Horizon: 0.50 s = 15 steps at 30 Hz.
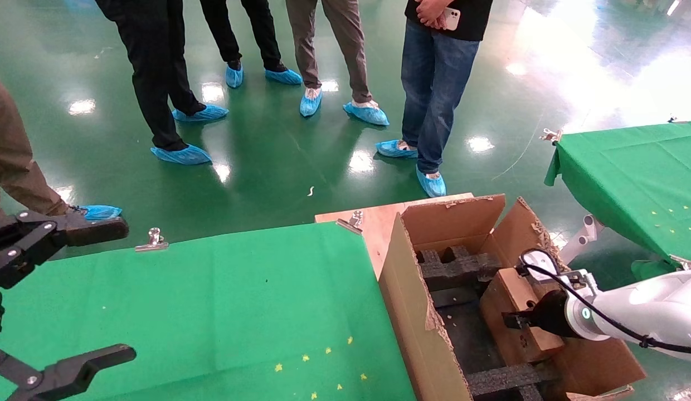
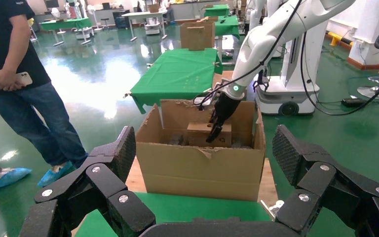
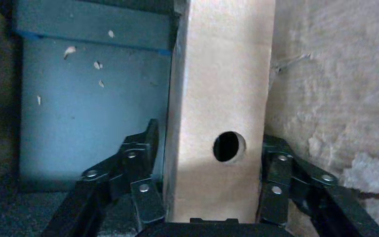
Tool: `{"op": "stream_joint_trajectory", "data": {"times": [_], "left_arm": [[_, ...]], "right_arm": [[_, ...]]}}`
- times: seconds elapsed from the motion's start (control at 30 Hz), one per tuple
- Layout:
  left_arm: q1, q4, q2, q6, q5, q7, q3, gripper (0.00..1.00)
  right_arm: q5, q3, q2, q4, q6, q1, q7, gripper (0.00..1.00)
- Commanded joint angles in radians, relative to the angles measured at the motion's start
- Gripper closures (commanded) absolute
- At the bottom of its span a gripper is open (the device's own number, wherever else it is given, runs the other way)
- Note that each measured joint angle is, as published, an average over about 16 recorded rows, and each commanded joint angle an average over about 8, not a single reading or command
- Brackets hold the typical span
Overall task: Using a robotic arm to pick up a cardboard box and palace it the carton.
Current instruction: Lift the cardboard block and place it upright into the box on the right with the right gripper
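Note:
The large torn-flapped carton (image 1: 402,278) stands to the right of the green table, with black foam inserts (image 1: 458,267) inside. The small brown cardboard box (image 1: 507,295) is inside the carton, by its right wall. My right gripper (image 1: 517,320), on the white arm, reaches down into the carton and is opening around the box. In the right wrist view the box (image 3: 217,89), with its round hole, sits between the black fingers (image 3: 143,163). The left wrist view shows the carton (image 2: 197,170), the box (image 2: 200,129) and the right gripper (image 2: 213,134). My left gripper (image 1: 100,292) is open and empty over the table's left side.
The green table (image 1: 212,301) lies in front, with metal clips (image 1: 154,239) on its far edge. A wooden board (image 1: 373,220) lies under the carton. A second green table (image 1: 629,172) stands at the right. Several people stand on the green floor beyond.

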Motion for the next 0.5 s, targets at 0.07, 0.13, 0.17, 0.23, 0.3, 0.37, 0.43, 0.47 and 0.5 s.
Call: {"op": "stream_joint_trajectory", "data": {"times": [0.07, 0.13, 0.17, 0.23, 0.3, 0.37, 0.43, 0.47, 0.5], "left_arm": [[0.0, 0.0, 0.0, 0.0, 0.0, 0.0, 0.0, 0.0], [0.0, 0.0, 0.0, 0.0, 0.0, 0.0, 0.0, 0.0], [0.0, 0.0, 0.0, 0.0, 0.0, 0.0, 0.0, 0.0], [0.0, 0.0, 0.0, 0.0, 0.0, 0.0, 0.0, 0.0], [0.0, 0.0, 0.0, 0.0, 0.0, 0.0, 0.001, 0.0], [0.0, 0.0, 0.0, 0.0, 0.0, 0.0, 0.001, 0.0], [0.0, 0.0, 0.0, 0.0, 0.0, 0.0, 0.001, 0.0], [0.0, 0.0, 0.0, 0.0, -0.001, 0.0, 0.001, 0.0], [0.0, 0.0, 0.0, 0.0, -0.001, 0.0, 0.001, 0.0]], "right_arm": [[-0.005, 0.002, 0.002, 0.004, 0.0, 0.004, 0.003, 0.0], [-0.009, 0.004, 0.005, 0.008, -0.001, 0.01, 0.004, 0.0], [-0.011, 0.006, 0.006, 0.01, -0.001, 0.013, 0.004, 0.0], [-0.016, 0.009, 0.009, 0.013, -0.001, 0.019, 0.006, 0.0], [-0.022, 0.013, 0.013, 0.017, -0.002, 0.027, 0.009, 0.0], [-0.028, 0.018, 0.017, 0.021, -0.002, 0.036, 0.013, 0.0], [-0.034, 0.025, 0.021, 0.025, 0.0, 0.048, 0.017, 0.0], [-0.038, 0.029, 0.023, 0.028, 0.001, 0.055, 0.019, 0.0], [-0.042, 0.034, 0.026, 0.032, 0.003, 0.064, 0.021, 0.0]]}}
